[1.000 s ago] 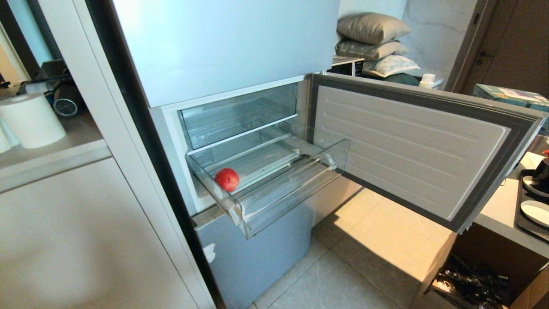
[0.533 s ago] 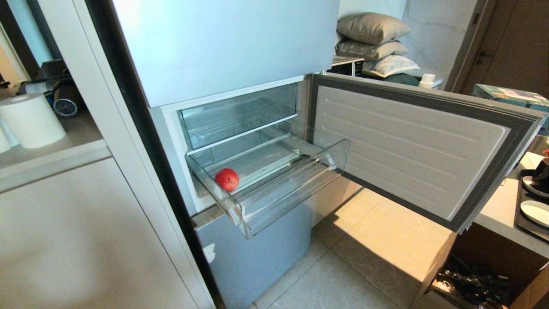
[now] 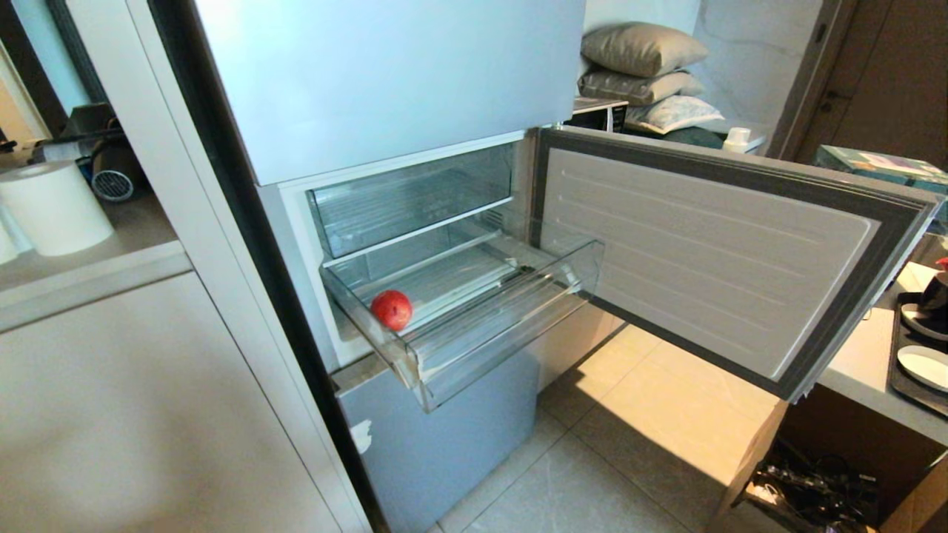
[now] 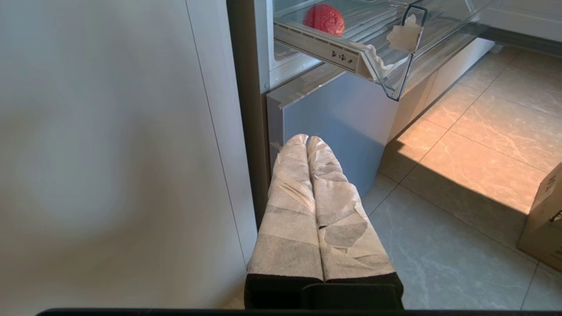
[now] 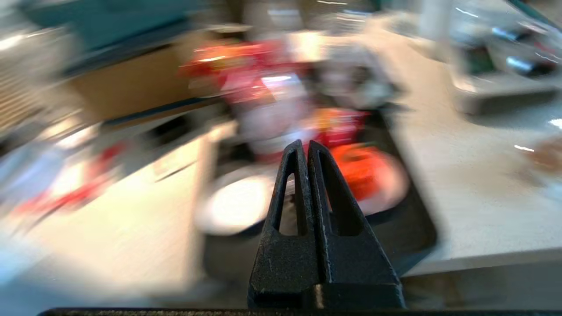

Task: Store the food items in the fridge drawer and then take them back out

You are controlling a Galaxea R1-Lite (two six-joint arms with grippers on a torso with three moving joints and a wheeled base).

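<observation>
Around the fridge, clutter is seen: a paper roll [image 3: 53, 209] on the shelf at left, stacked pillows [image 3: 644, 70] behind, a cardboard box [image 4: 542, 215] on the tiled floor and a dark tray [image 3: 918, 355] with dishes on the counter at right. The open middle door [image 3: 718, 259] is swung out to the right, between the drawer and that counter. The fridge drawer [image 3: 474, 337] is pulled out over the pale-blue bottom door [image 3: 444, 437], under a second clear drawer [image 3: 407, 196]. The red fruit [image 3: 392, 309] is found on the ribbed base in the drawer's front left corner, untouched. The left gripper [image 4: 307, 142] is held low beside the bottom door, its paper-wrapped fingers [image 4: 290, 210] pressed together on nothing. The right gripper [image 5: 306, 147] is seen only in its own blurred view, over the tray and a white plate [image 5: 237, 206] on the counter; its black fingers [image 5: 329, 193] are brought together, empty. Red shapes beyond it cannot be identified.
</observation>
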